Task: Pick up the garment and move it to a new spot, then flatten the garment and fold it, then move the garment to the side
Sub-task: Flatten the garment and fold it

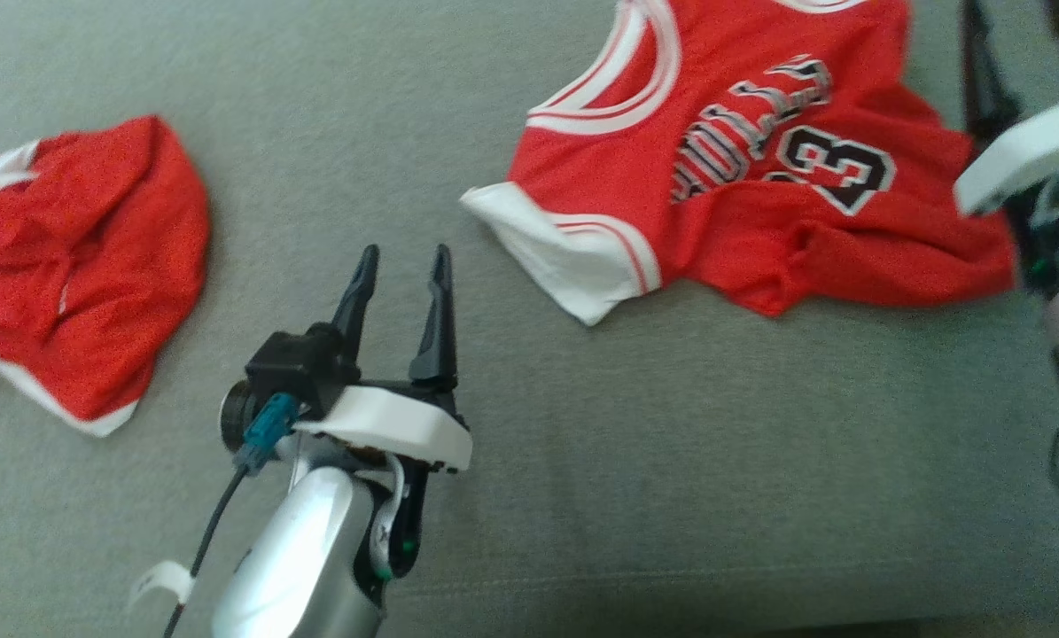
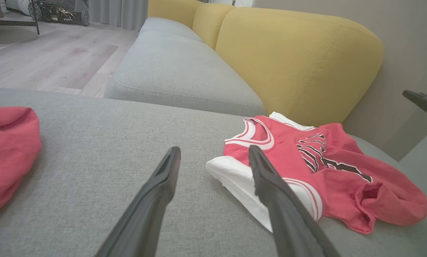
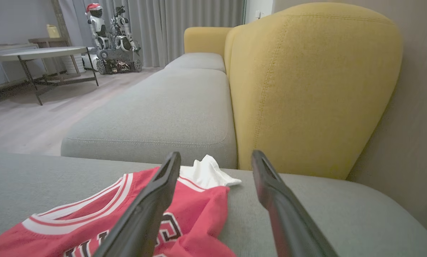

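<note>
As we looked down, our left tool (image 1: 402, 257) hovered over the bare grey seat (image 1: 582, 461), fingers apart and empty. Just beyond lay the jersey (image 1: 742, 168), face up but rumpled, a white sleeve nearest us and the hem bunched to our right. Our right tool (image 3: 216, 157) stood over that side, fingers apart too, gripping nothing. A second red garment (image 1: 86, 266) lay well apart on our left. Behind rose the yellow backrest (image 3: 306, 82). We judged the flattening step in hand: next, each tool needed an edge of the jersey to pull it smooth.
</note>
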{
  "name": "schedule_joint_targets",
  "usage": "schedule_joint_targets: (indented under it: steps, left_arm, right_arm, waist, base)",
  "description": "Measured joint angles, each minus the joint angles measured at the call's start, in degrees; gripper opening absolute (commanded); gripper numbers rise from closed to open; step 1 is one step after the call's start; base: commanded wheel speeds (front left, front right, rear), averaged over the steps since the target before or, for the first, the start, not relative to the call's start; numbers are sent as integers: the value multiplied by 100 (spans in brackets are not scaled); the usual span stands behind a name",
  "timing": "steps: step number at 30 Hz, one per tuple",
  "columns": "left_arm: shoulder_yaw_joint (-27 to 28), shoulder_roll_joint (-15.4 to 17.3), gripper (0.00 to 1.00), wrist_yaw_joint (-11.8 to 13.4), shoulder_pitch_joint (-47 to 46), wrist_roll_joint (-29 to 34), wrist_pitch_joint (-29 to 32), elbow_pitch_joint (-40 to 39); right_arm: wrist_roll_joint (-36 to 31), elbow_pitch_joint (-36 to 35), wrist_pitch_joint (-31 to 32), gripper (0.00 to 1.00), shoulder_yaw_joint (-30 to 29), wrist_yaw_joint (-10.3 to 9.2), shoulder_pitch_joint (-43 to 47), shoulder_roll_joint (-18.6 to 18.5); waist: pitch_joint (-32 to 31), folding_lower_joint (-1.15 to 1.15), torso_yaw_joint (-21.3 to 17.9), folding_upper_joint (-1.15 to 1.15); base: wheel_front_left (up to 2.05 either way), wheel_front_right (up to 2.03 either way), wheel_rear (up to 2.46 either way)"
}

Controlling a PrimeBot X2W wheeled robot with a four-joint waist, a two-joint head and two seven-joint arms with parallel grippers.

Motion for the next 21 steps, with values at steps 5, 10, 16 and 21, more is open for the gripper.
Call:
schedule_joint_targets:
  steps: [5,10,16,21]
  left_arm:
    - [241,2,100,-65,248,56,0,36]
    - [325,3,100,-103,395,103,0,67]
    - [366,4,100,-166,468,148,0,79]
    - [296,5,100,-179,459,149,0,81]
  right_arm:
    - [-269,-1138,-2,100,-628,0,1357,346]
    - [-749,-1805,-13,100,-1246,0,2722,883]
    - [-1428,-2353,155,100,-1426,0,3432,1356]
    - [-1718,-2774,499,100,-1391,0,3417,1525]
  waist:
    - [-311,0,-466,0]
    - [-536,0,-714,0]
    - [-591,0,-801,0]
    - [-531,0,-679,0]
  base:
    - [0,0,0]
    - [0,0,0]
    - [0,0,0]
    - [0,0,0]
